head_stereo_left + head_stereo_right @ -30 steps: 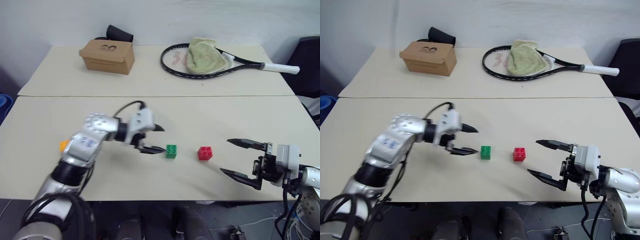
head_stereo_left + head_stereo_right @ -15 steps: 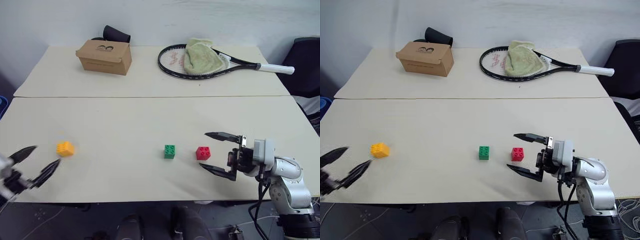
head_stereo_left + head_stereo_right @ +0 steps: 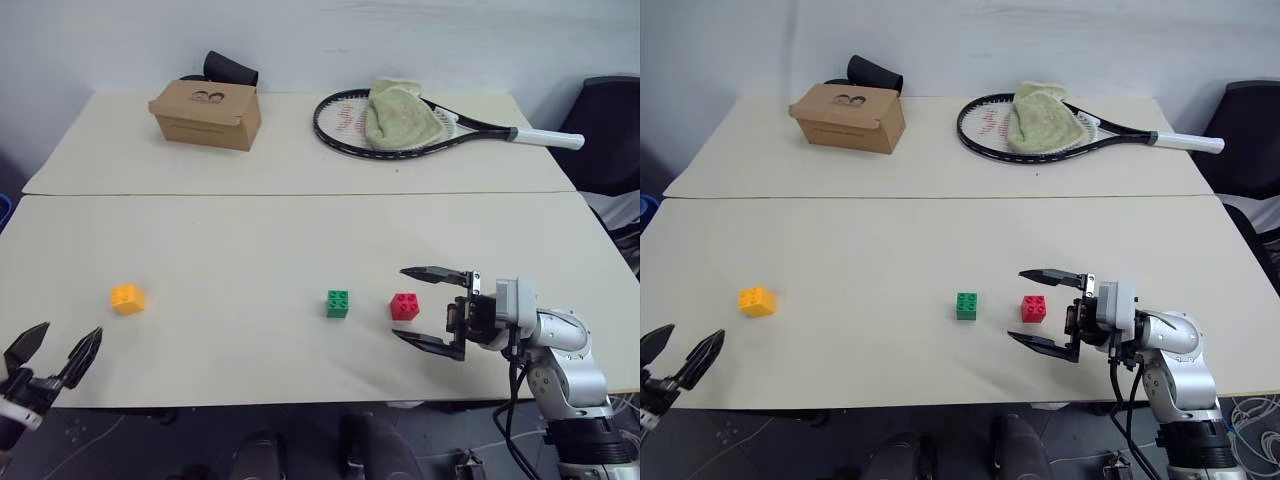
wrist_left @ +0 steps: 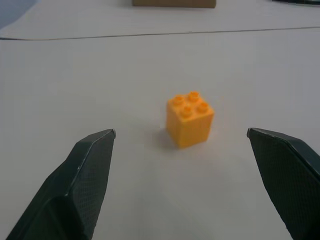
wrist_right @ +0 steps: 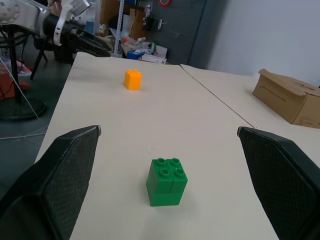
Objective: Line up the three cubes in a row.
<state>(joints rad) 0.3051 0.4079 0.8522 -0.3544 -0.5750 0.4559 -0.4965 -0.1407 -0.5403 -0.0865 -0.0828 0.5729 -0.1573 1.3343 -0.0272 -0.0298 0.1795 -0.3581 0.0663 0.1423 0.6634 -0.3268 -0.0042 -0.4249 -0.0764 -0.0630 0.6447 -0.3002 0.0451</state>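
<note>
Reaching in from the bench's (image 3: pixel 300 240) 4 o'clock corner, the right arm bends at the elbow so that its forearm lies roughly level and aims toward 9 o'clock. The right pincer (image 3: pixel 418 308) has its fingers wide apart, one above the other in the head views, gripping nothing. The red cube (image 3: pixel 405 306) sits just off the fingertips, level with the gap between them, apart from both. The green cube (image 3: pixel 338 303) stands near the red one on its 9 o'clock side; in the right wrist view the green cube (image 5: pixel 167 181) lies centred between the two spread fingers and beyond their tips.

The left pincer (image 3: pixel 55 350) sits low at the bench's 8 o'clock edge, aimed toward 12 o'clock, its fingers apart and empty. The yellow cube (image 3: pixel 128 298) rests on the bench toward 1 o'clock from it, well apart from the other two cubes, roughly level with them across the bench. In the left wrist view the yellow cube (image 4: pixel 190 119) stands studs up, beyond the open fingertips and touching neither.

At the far side lie a cardboard box (image 3: pixel 205 112) near 11 o'clock and a racket (image 3: pixel 440 122) near 1 o'clock with a towel (image 3: pixel 400 112) draped over its head.
</note>
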